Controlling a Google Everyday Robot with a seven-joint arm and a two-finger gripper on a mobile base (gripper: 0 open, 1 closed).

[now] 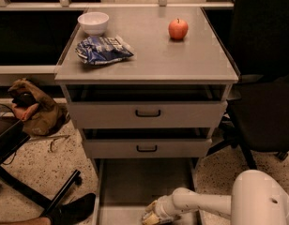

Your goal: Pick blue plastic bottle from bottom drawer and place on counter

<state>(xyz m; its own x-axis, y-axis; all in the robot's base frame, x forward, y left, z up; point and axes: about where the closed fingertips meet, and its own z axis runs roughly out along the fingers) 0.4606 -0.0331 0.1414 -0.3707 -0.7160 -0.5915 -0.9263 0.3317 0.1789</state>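
Occupying one bottom drawer [135, 184], one end effector [152, 216]

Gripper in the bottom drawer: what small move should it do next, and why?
Probably finish closing at that spot. The gripper sits low at the front of the bottom drawer, at the picture's lower edge; the blue plastic bottle is not on the counter, nor clearly seen.

light: dim, warm | counter [158, 55] brightest | hand [151, 215] low in shadowed bottom drawer [135, 182] | edges dark
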